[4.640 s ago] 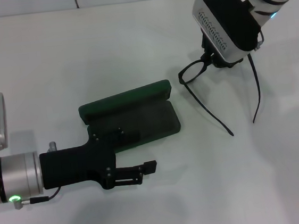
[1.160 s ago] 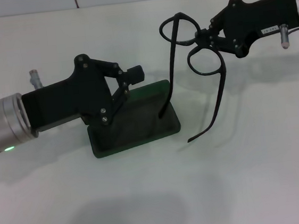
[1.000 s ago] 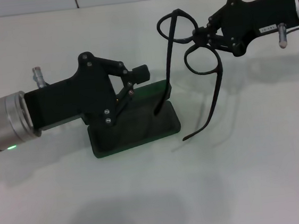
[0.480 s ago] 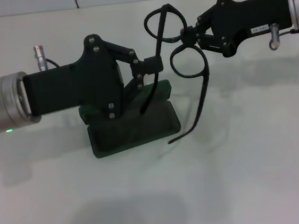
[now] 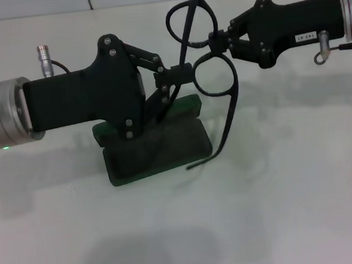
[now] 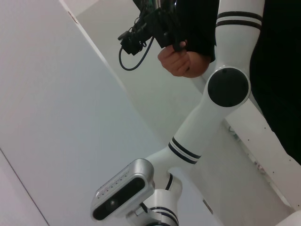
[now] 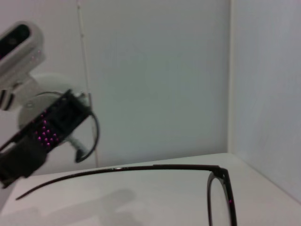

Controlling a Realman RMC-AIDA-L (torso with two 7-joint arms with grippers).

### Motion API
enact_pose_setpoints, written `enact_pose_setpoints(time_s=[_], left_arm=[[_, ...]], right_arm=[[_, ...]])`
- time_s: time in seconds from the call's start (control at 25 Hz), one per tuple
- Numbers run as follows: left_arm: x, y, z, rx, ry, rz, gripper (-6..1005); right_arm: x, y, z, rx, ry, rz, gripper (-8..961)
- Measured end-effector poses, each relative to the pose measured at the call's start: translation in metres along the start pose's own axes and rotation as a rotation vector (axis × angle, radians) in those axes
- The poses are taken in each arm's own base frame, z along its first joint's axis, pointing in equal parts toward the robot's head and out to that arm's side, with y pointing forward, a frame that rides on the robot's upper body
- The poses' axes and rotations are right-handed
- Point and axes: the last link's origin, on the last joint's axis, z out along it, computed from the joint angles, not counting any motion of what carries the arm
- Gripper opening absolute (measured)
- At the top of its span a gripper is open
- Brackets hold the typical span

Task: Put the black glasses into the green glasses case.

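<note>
My right gripper (image 5: pixel 220 39) reaches in from the upper right of the frame, fingers clamped shut. My left gripper (image 5: pixel 179 76) stretches across from the left edge to centre, its fingers closed together.

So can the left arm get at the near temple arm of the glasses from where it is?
Probably yes. The left gripper is level with the glasses, which the right gripper holds by the bridge above the open case. Its fingers sit right at that temple, nothing between.
</note>
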Motion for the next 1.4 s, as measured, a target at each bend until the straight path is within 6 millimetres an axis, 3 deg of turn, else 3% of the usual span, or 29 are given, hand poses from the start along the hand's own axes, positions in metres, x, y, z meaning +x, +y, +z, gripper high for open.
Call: enact_pose_setpoints(time_s=[0.6,1.4], left_arm=[[0.002,0.006,0.006,-0.126,-0.005,0.086,-2],[-0.004,0.006,0.003,-0.145,-0.057,0.117,-2]], right_arm=[[0.003,0.009,0.001,-0.087,0.055,-0.022,40],[-0.01,0.013,0.014,-0.155,0.069,-0.076,40]])
